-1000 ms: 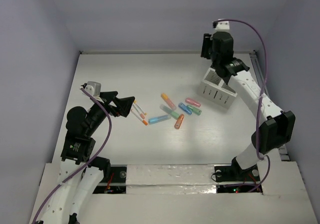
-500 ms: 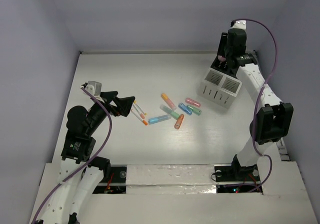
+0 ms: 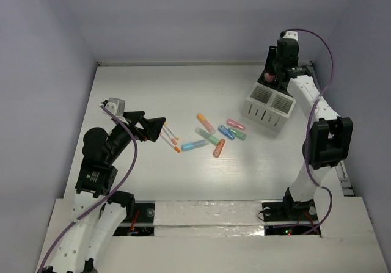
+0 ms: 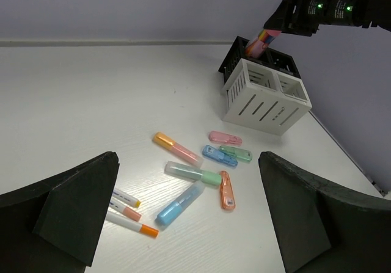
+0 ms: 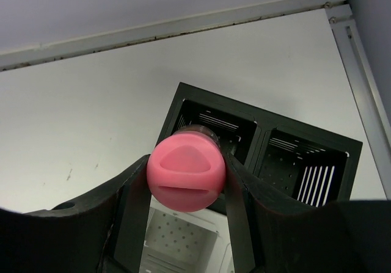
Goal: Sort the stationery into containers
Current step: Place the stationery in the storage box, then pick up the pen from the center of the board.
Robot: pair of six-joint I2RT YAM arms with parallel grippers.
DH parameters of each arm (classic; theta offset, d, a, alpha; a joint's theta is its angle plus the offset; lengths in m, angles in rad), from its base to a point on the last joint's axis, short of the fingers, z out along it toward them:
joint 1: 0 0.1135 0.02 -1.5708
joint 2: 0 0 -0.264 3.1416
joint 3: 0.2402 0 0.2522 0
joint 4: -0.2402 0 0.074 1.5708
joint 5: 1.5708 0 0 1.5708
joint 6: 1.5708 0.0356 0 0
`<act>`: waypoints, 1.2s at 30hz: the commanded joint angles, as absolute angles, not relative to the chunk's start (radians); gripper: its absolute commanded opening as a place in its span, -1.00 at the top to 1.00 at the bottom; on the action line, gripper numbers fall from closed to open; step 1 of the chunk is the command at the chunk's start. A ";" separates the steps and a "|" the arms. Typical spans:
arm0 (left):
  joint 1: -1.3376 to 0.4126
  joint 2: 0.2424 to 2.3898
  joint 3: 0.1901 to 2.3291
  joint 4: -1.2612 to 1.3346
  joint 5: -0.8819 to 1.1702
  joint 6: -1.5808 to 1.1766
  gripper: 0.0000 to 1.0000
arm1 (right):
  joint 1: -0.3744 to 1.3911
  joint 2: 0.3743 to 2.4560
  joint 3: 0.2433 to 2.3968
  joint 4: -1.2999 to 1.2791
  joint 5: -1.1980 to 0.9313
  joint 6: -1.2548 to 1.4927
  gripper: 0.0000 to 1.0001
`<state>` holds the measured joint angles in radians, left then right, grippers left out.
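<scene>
My right gripper (image 5: 186, 175) is shut on the stubby pink cylinder (image 5: 186, 171) and holds it upright over the left cell of the black compartmented section (image 5: 244, 126). In the top view the cylinder (image 3: 267, 76) hangs at the back of the white slatted organizer (image 3: 266, 109). Several pastel capsule pieces (image 3: 218, 135) and thin white orange-tipped sticks (image 3: 171, 140) lie mid-table. My left gripper (image 3: 156, 129) is open and empty, just left of the sticks. In the left wrist view the capsules (image 4: 204, 163), the sticks (image 4: 131, 215) and the organizer (image 4: 266, 102) all show.
A pale lavender wall closes the table's far edge (image 3: 201, 63). A metal rail (image 5: 360, 53) runs along the right edge beside the organizer. The organizer sits turned at an angle near the far right corner.
My right gripper has swung right with the pink cylinder, from the organizer's back left corner to over the black section, then lowered slightly. The left arm has not moved.
</scene>
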<state>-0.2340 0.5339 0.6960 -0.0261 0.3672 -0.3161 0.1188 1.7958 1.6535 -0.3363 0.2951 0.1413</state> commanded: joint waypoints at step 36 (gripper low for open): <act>-0.238 0.525 0.689 0.038 0.394 -0.316 -0.98 | 0.342 1.657 1.421 -0.173 0.009 0.178 0.41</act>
<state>-0.2340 0.5339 0.6956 -0.0189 0.3782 -0.3164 0.2264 1.6596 1.4651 -0.2268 0.0914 0.1986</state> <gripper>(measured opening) 0.990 0.315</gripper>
